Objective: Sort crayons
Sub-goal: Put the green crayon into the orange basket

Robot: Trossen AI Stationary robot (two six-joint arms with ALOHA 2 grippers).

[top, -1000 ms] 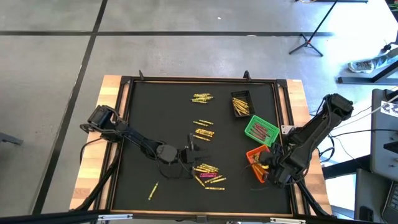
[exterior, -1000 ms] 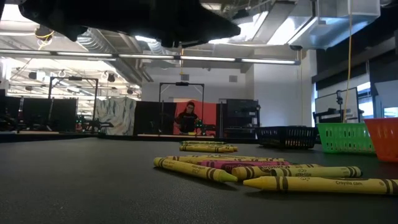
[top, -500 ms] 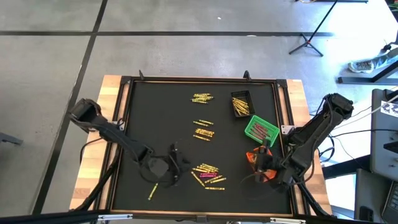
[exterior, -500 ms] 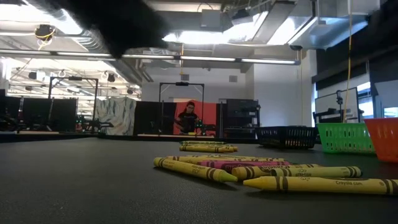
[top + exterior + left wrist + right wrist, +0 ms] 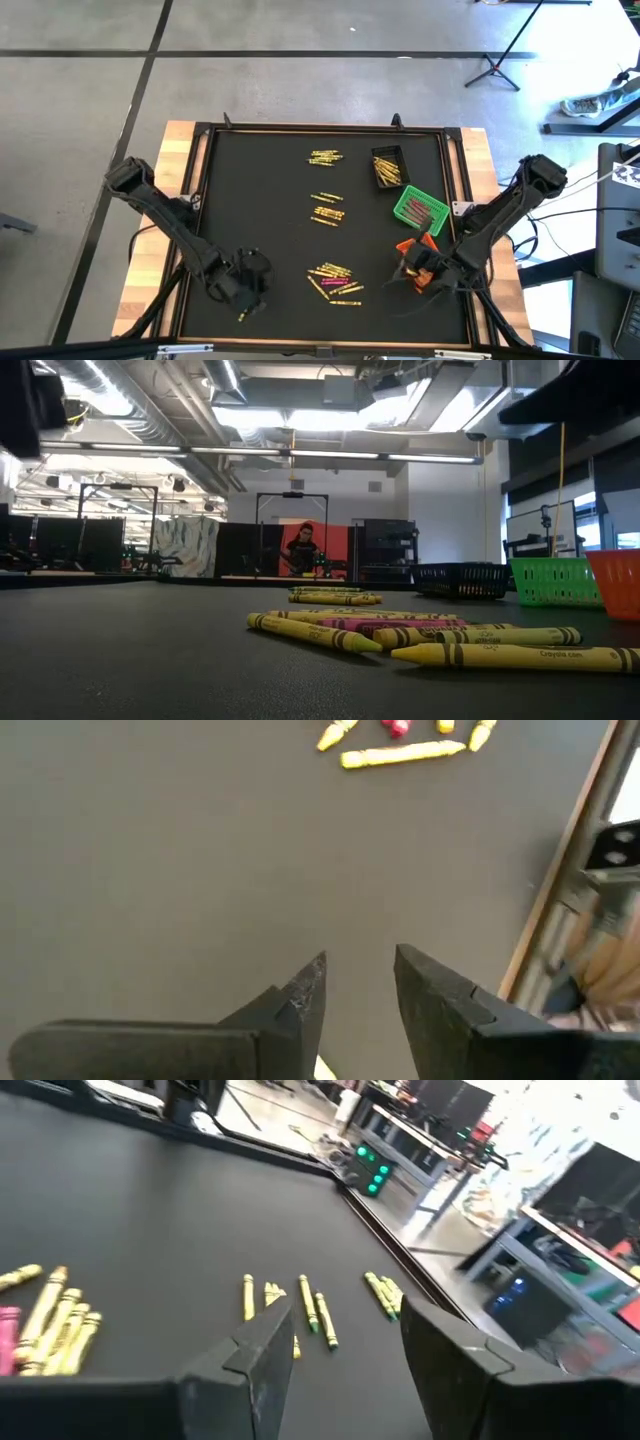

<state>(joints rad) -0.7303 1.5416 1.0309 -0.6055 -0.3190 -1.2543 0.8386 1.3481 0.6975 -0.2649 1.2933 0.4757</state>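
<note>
The lone yellow crayon (image 5: pixel 245 307) lies near the desk's (image 5: pixel 250 200) front-left corner, long axis running from 1 to 7 o'clock, almost under the left tool (image 5: pixel 250 285), which hangs just at its 12 o'clock, empty, fingers spread. The right tool (image 5: pixel 418 277), also spread and empty, sits beside the orange bin (image 5: pixel 407 247), farther off. The left wrist view alone shows a yellow sliver of crayon between the fingers (image 5: pixel 300 1005); the high view gives its lie.

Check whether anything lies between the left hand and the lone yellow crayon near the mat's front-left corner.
Nothing visible does. The left hand hangs open just above the lone crayon, with only bare black mat around it. The nearest pile lies off to the side, out of the path.
</note>
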